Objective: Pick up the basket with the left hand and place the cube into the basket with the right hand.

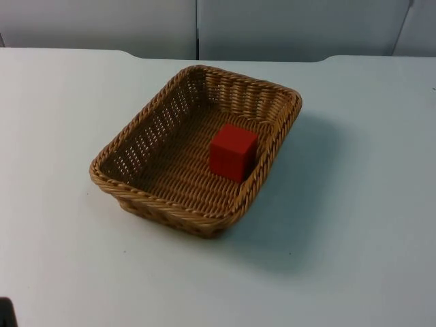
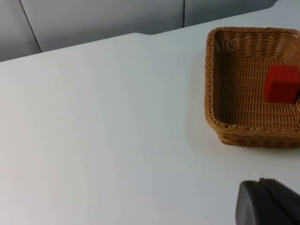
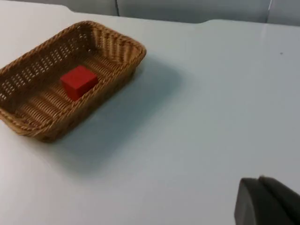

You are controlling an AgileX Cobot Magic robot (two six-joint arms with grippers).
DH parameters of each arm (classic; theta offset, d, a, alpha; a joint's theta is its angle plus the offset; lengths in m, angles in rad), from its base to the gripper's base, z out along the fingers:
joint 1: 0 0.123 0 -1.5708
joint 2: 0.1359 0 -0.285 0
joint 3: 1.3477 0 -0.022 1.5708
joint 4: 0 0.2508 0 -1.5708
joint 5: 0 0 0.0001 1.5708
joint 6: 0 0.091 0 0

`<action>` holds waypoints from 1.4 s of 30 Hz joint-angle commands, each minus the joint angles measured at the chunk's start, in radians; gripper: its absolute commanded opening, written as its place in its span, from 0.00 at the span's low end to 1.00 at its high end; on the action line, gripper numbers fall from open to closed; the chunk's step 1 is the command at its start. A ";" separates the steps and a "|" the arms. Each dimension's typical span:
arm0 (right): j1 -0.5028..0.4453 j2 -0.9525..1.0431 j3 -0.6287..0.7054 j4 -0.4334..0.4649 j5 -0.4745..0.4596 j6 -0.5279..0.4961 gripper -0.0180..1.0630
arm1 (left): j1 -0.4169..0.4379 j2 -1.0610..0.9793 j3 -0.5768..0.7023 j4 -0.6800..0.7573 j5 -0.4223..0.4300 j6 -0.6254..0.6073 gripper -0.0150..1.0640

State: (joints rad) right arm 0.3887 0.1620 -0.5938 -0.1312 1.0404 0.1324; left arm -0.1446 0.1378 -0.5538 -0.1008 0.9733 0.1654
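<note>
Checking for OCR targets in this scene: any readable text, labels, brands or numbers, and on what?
None: no word, number, label or sign can be read in these pictures.
The red cube shows plain faces.
The wicker basket around it carries no tag or label.
The white table and the grey partition wall are unmarked.
</note>
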 commanded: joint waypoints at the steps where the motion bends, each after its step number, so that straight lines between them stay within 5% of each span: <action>1: 0.004 -0.044 0.036 0.037 0.009 -0.024 0.01 | 0.000 -0.027 0.010 -0.016 0.000 0.014 0.01; 12: 0.004 -0.162 0.082 0.058 0.041 -0.019 0.01 | 0.000 -0.138 0.017 -0.014 -0.007 0.021 0.01; 25: -0.001 -0.162 0.082 0.058 0.039 -0.017 0.01 | 0.000 -0.138 0.038 -0.015 0.109 -0.025 0.01; 28: -0.034 -0.162 0.082 0.060 0.039 -0.017 0.01 | 0.000 -0.138 0.038 -0.013 0.109 -0.027 0.01; 32: -0.236 -0.162 0.082 0.058 0.039 -0.017 0.01 | 0.000 -0.138 0.038 -0.013 0.109 -0.027 0.01; 42: -0.446 -0.162 0.082 0.058 0.039 -0.017 0.01 | 0.000 -0.138 0.038 -0.013 0.109 -0.027 0.01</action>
State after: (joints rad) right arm -0.0124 0.0034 -0.5164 -0.0772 1.0881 0.1211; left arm -0.1446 0.0035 -0.5158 -0.1072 1.0832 0.1493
